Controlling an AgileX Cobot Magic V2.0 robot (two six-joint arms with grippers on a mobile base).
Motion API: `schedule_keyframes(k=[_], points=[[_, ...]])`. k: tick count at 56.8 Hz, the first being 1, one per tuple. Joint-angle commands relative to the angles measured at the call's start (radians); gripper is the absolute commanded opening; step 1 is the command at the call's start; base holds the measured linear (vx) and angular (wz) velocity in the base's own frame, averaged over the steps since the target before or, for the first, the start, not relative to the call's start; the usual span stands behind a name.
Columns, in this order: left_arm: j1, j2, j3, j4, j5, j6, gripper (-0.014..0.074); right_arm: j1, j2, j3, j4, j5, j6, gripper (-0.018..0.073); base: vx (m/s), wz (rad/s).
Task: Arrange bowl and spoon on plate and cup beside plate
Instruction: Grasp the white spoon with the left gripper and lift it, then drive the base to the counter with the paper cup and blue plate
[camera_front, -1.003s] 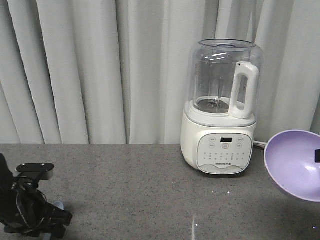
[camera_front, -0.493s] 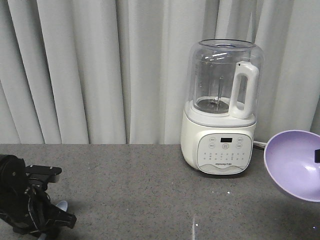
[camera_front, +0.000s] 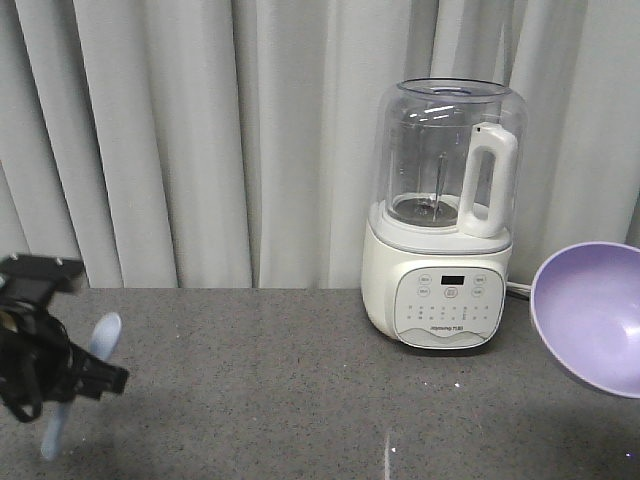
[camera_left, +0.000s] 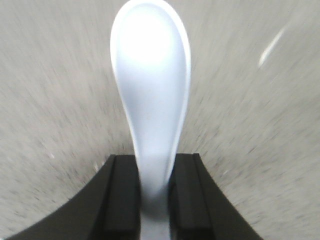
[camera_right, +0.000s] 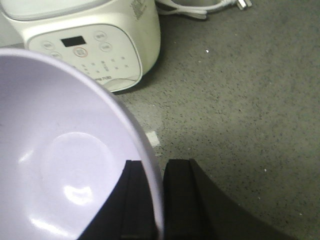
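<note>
Spoon (camera_left: 150, 100) is pinched in the left gripper (camera_left: 152, 197). We see both black fingers (camera_left: 122, 195) pressed against the neck of the handle, with the scoop sticking out ahead and its hollow facing the wrist camera. In the front view the spoon is at far left, tilted, scoop up and to the right, handle end lower. It is held off the grey countertop (camera_front: 280, 380), with a shadow under it. In the left wrist view the countertop is streaked with blur.

The bowl (camera_right: 65, 150) is clamped at its rim by the right gripper (camera_right: 157, 200), one finger inside the wall and one outside. In the front view we find the bowl at the right edge, partly cut off. It is tipped so the lavender inside faces the camera, and it hangs above the countertop near the blender (camera_front: 445, 215).

The blender is white with a clear jar, a white handle and a button panel. It stands on the countertop in front of a pleated grey curtain (camera_front: 200, 140). A white cable (camera_right: 195, 7) lies on the countertop beside the blender base.
</note>
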Motion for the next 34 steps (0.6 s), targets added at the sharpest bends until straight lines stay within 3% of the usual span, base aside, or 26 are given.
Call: schedule_keyframes(k=[1,17,34], points=[[-0.007,-0.180,-0.024,-0.020,-0.088,0.001,-0.0006,-0.004,-0.085,-0.016,0.054,-0.039,-0.032,-0.0009,0.00,0.00],[-0.006,-0.548,-0.024,-0.002,-0.068,-0.004,-0.0006,-0.004,-0.330,0.124,0.136,-0.046,-0.085,-0.0009,0.00,0.00],[-0.006,-0.622,-0.024,-0.002,-0.047,-0.034,-0.0003,-0.004,-0.370,0.147,0.186,-0.011,-0.085,-0.0009,0.00,0.00]])
